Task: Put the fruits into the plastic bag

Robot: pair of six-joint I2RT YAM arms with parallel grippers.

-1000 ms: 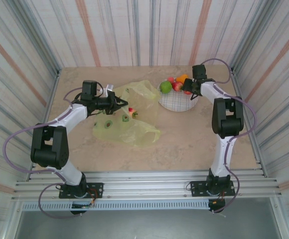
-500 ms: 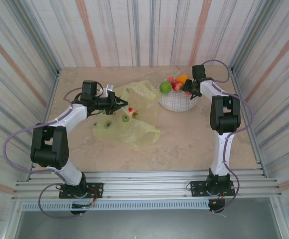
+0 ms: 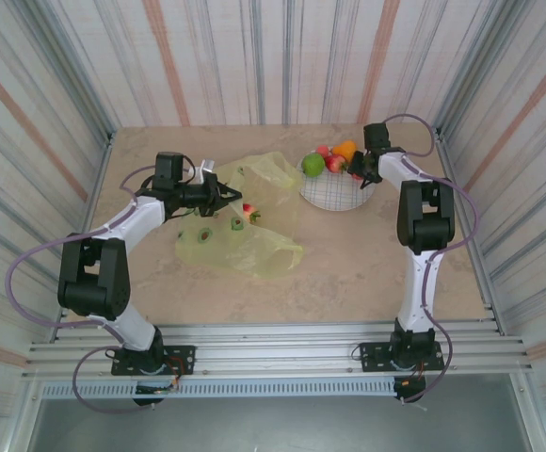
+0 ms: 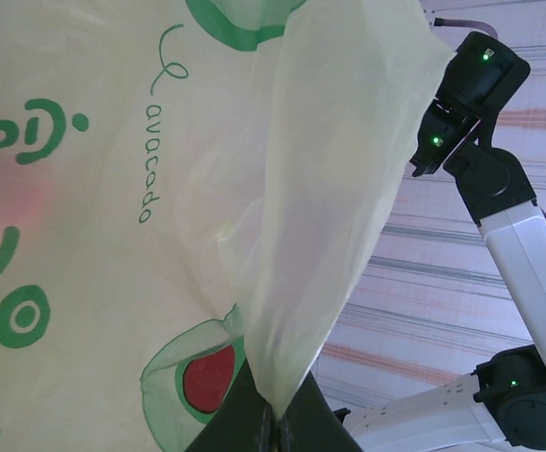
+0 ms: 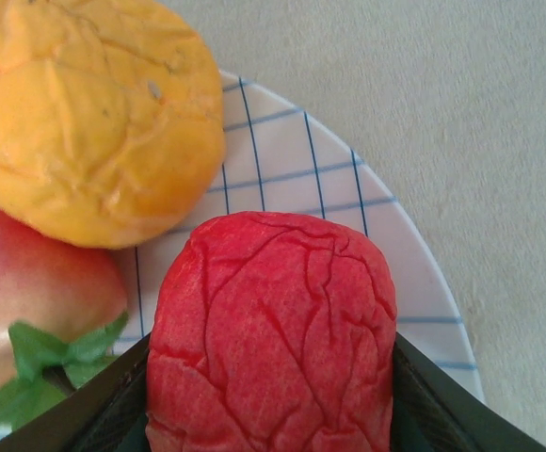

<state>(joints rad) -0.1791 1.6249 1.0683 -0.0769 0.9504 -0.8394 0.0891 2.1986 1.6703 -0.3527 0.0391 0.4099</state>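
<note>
The plastic bag [image 3: 245,240] lies crumpled mid-table, yellow-green with avocado prints. My left gripper [image 3: 224,193] is shut on a fold of the bag's edge [image 4: 311,235], holding it up; its jaws [image 4: 278,419] pinch the film tightly. A red fruit [image 3: 248,209] shows at the bag's mouth. On the white grid plate [image 3: 339,195] sit a green apple [image 3: 313,164], an orange [image 3: 345,149] and red fruits [image 3: 334,162]. My right gripper [image 3: 356,172] at the plate's right side is closing on a wrinkled red fruit [image 5: 271,330], which lies between both fingers [image 5: 113,405], beside the orange [image 5: 94,113] and a red apple [image 5: 28,292].
Striped walls enclose the beige table [image 3: 367,273] on three sides. The plate's rim [image 5: 414,282] lies just under the wrinkled red fruit. The right arm [image 4: 499,188] stands beyond the lifted bag edge. Free room spans the near half of the table.
The right arm's elbow has shifted slightly left while its gripper stays at the plate. The left arm and the bag have not moved.
</note>
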